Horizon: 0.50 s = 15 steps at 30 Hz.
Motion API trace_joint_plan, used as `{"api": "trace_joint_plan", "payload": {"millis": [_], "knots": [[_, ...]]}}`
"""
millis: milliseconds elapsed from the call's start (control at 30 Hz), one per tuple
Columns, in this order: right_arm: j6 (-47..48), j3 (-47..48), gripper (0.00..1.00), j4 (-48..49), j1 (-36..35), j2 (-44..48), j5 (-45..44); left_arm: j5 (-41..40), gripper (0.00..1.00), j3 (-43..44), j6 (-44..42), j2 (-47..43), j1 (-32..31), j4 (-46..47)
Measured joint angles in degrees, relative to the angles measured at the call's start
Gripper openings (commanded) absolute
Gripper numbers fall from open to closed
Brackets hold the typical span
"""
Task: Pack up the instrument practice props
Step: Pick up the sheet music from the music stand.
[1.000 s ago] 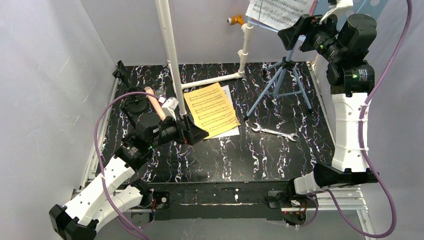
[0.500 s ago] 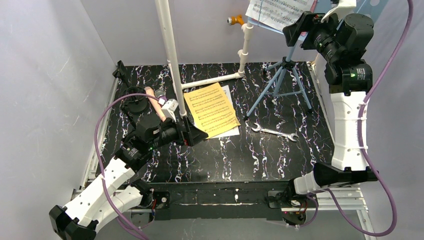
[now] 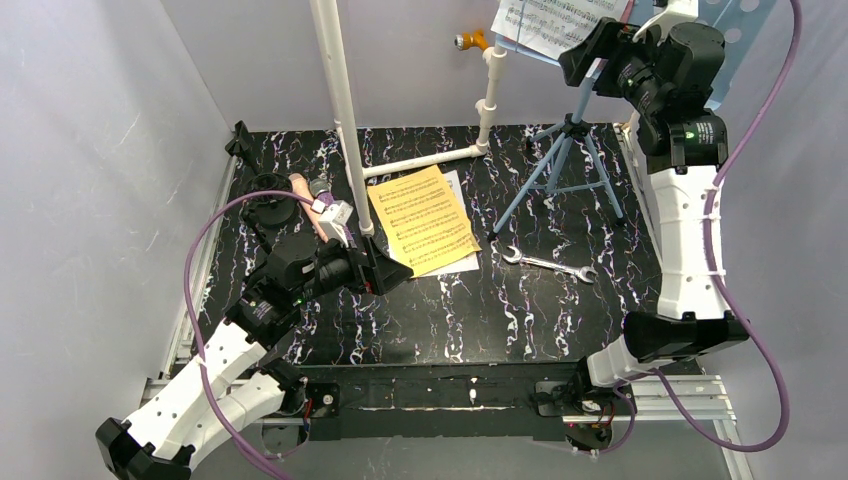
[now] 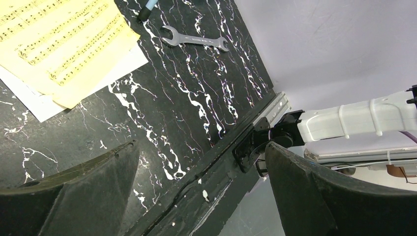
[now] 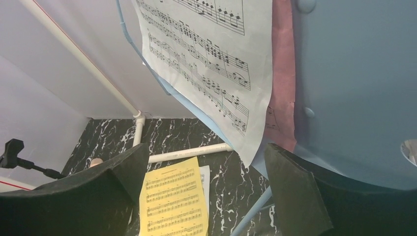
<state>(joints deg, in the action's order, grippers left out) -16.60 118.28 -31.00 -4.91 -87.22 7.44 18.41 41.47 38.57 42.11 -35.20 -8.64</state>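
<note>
A light-blue perforated music rack (image 3: pixel 738 40) stands on tripod legs (image 3: pixel 566 160) at the back right and holds white sheet music (image 3: pixel 556 20). In the right wrist view the white page (image 5: pixel 216 59) and a pink page (image 5: pixel 281 73) lie against the rack (image 5: pixel 354 83). My right gripper (image 3: pixel 585 55) is open and raised just below these pages. A yellow sheet (image 3: pixel 422 218) lies on a white page (image 3: pixel 458 264) mid-table. My left gripper (image 3: pixel 393 270) is open and empty beside the yellow sheet (image 4: pixel 54 39). A purple microphone (image 3: pixel 305 203) and a round-base holder (image 3: pixel 267 193) are at the left.
White pipes (image 3: pixel 340 100) rise and run along the back of the table. A silver wrench (image 3: pixel 548 264) lies right of the sheets and also shows in the left wrist view (image 4: pixel 195 39). A black mic tripod (image 5: pixel 24 160) shows at the far left wall.
My right gripper has moved left, closer to the pages on the rack. My left arm has barely moved.
</note>
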Motion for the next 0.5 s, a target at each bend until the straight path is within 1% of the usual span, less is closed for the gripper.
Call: {"api": "trace_joint_plan", "payload": {"millis": [200,500], "knots": [[-1.3,0.0,0.92,2.4,0.0,-1.4,0.7,0.0,0.98,0.0,0.0,0.0,0.0,-0.2],[-1.3,0.6,0.84,6.9,0.0,-3.7,0.9,-0.5,0.98,0.0,-0.6,0.0,0.0,-1.1]]}}
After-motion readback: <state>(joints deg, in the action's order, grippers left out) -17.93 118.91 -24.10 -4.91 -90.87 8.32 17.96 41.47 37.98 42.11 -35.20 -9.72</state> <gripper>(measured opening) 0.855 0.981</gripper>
